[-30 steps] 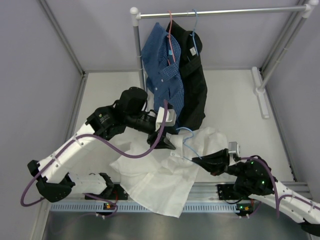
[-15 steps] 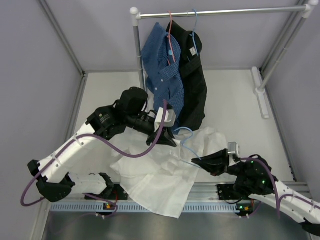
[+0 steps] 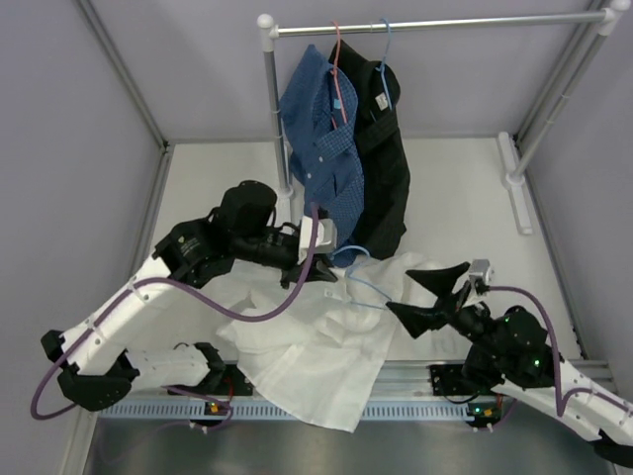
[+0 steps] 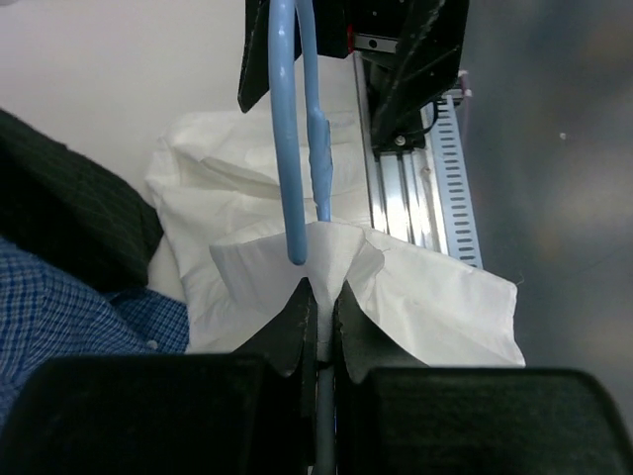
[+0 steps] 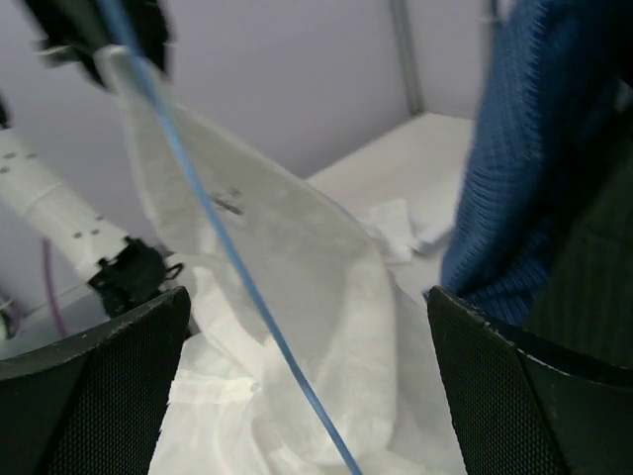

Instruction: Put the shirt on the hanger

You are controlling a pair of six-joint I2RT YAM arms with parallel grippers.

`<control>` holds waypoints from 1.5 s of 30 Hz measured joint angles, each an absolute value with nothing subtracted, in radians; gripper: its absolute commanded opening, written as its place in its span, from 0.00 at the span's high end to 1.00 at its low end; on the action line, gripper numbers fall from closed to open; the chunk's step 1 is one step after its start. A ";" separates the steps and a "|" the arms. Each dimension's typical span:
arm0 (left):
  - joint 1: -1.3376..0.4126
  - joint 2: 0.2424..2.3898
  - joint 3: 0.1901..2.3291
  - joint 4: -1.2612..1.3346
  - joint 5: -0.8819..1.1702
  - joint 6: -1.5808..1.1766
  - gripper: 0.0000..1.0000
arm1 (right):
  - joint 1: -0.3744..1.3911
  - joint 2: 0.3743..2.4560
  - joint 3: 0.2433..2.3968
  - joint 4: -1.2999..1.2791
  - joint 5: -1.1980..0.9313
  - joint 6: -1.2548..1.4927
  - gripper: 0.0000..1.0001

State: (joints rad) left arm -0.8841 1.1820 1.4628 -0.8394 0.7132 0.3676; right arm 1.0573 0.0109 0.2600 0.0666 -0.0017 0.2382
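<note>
The white shirt (image 3: 316, 346) lies crumpled on the table between the arms. One fold (image 5: 297, 297) is lifted and drapes over the light-blue wire hanger (image 3: 364, 282). My left gripper (image 3: 331, 272) is shut on a pinch of shirt (image 4: 425, 287) with the hanger's wire between its jaws. The hanger's hook (image 4: 287, 129) sticks out past the left gripper (image 4: 321, 297). My right gripper (image 3: 404, 289) stands wide open, to the right of the hanger. The right wrist view shows the hanger wire (image 5: 227, 257) crossing the gap of my right gripper (image 5: 307, 386), touching neither finger.
A blue checked shirt (image 3: 321, 139) on a pink hanger and a black shirt (image 3: 381, 168) hang from the rail (image 3: 435, 22) at the back, close behind the left gripper. The rail's post (image 3: 272, 109) stands beside them. A metal mounting rail (image 3: 297, 406) runs along the near edge.
My right gripper has opened wide, let go of the hanger and drawn back to the right. My left gripper has shut on shirt and wire and shifted slightly left.
</note>
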 measured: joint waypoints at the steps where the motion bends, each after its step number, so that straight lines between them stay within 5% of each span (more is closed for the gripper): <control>1: -0.884 1.163 1.457 -0.838 0.684 0.361 1.00 | 1.058 0.010 0.272 0.019 0.070 0.268 0.00; 8: -0.884 0.979 1.351 -0.819 0.435 0.284 1.00 | 1.058 0.009 0.370 -0.388 0.487 0.562 0.02; 14: -0.884 0.884 1.256 -0.815 0.346 0.244 1.00 | 1.058 0.046 0.449 -0.521 0.625 0.701 0.30; 19: -0.884 0.810 1.200 -0.770 0.235 0.175 1.00 | 1.058 0.305 0.436 -0.375 0.413 0.667 0.40; 29: -0.884 0.774 1.177 -0.650 0.159 0.070 1.00 | 1.058 0.629 0.231 0.158 0.015 0.616 0.41; 45: -0.884 0.742 1.098 -0.575 0.176 0.020 1.00 | 0.992 0.644 0.202 0.352 0.117 0.686 0.46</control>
